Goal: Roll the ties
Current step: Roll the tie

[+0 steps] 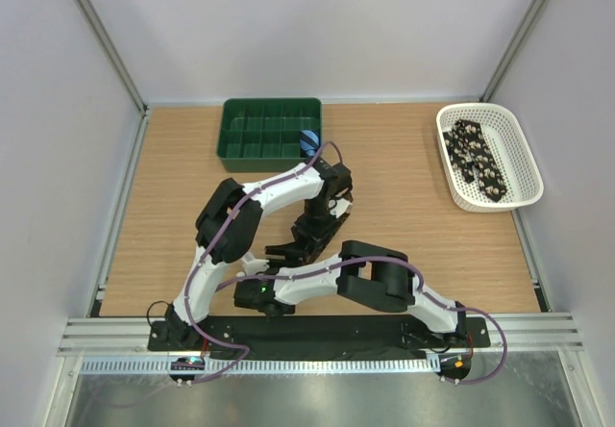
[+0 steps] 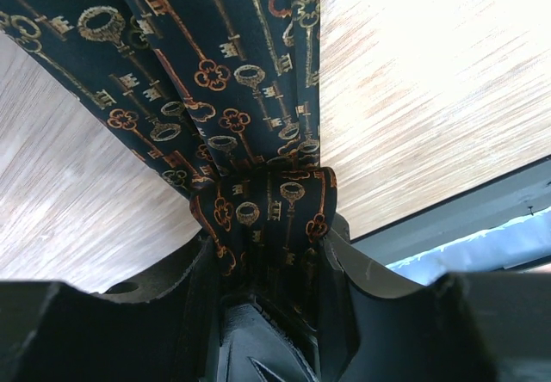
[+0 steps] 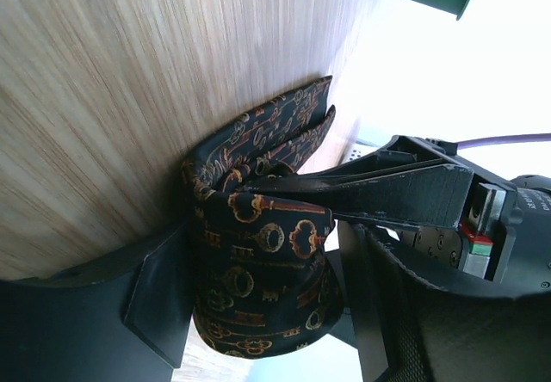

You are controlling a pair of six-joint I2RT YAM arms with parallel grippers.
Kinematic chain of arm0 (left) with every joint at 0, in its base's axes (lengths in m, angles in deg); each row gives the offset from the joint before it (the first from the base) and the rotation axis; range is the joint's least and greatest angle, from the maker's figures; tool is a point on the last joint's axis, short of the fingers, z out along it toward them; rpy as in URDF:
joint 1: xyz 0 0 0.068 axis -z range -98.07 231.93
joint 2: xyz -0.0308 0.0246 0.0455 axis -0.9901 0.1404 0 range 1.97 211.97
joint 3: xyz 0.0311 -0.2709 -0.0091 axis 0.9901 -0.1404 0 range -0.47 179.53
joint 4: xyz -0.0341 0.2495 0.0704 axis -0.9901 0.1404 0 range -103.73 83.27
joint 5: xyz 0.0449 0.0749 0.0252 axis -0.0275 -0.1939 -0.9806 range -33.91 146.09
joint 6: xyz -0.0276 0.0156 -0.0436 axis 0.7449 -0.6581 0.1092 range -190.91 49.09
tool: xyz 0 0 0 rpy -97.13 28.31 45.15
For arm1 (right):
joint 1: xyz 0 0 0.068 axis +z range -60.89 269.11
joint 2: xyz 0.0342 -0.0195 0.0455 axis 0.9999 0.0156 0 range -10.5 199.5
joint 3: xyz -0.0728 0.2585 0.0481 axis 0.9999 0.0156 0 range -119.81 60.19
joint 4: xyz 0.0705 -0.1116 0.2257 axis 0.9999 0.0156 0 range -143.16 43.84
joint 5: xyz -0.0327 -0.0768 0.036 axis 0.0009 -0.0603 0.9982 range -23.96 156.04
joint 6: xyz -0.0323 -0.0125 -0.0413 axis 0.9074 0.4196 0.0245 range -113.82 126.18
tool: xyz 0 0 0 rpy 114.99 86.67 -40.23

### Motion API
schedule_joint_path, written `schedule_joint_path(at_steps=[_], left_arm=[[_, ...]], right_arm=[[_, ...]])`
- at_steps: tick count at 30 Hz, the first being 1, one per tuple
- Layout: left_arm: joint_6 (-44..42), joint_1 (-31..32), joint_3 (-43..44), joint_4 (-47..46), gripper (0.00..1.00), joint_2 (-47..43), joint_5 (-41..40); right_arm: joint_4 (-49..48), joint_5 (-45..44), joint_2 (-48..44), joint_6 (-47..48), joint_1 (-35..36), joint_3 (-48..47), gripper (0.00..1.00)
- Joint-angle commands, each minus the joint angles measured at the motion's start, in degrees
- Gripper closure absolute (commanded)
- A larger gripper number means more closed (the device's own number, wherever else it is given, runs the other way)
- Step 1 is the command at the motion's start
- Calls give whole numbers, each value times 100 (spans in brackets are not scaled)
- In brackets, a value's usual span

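Observation:
A dark tie [image 2: 215, 72] printed with gold and orange keys lies on the wooden table, its strip running away from my left gripper [image 2: 267, 240], which is shut on its bunched end. In the right wrist view that end is a rolled bundle [image 3: 267, 253] sitting between the fingers of my right gripper [image 3: 269, 289]. Those jaws stand open around it, with a thin gap on one side. A left finger [image 3: 387, 194] reaches across the top of the roll. From above, both arms meet mid-table [image 1: 306, 242] and hide this tie. More ties [image 1: 478, 158] lie in the white basket.
A white basket [image 1: 524, 163] stands at the back right. A green compartment tray [image 1: 250, 129] sits at the back centre with a small blue roll [image 1: 308, 141] at its right end. The table's near edge and black rail [image 2: 456, 214] are close behind the left gripper.

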Motion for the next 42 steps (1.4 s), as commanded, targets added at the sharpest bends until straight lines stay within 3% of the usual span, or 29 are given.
schedule_joint_path(at_steps=[1,2,5,6,10,11,20,33,39,42], left_arm=[[14,49,123,537,70,33,352],[5,49,123,536,70,59,379],[-4,57,79,510,70,94,396],[-13,57,27,475,68,77,405],[-30,49,-18,343,61,-11,397],[-39,49,-18,326,55,-37,318],[48,-92,272,-70,42,-450,-218],[145,-426,456,-1185,34,-1127,-790],[321,-1093,738,-1694,30,-1644,-1132],[496,-1480,300,-2371,26,-2154,-1510]], right_arm=[[-330,289,-120,30,-189,37,32],[-321,307,-102,39,-206,36,39],[-339,394,-50,12,-215,72,48],[-339,403,-41,-14,-224,80,54],[-374,438,-49,-84,-215,150,64],[-383,456,-76,-93,-215,151,67],[-532,790,-392,-93,-215,265,69],[-831,1054,-585,30,-119,493,70],[-726,1203,-577,-67,-119,353,70],[-760,1378,-699,-137,-119,379,71]])
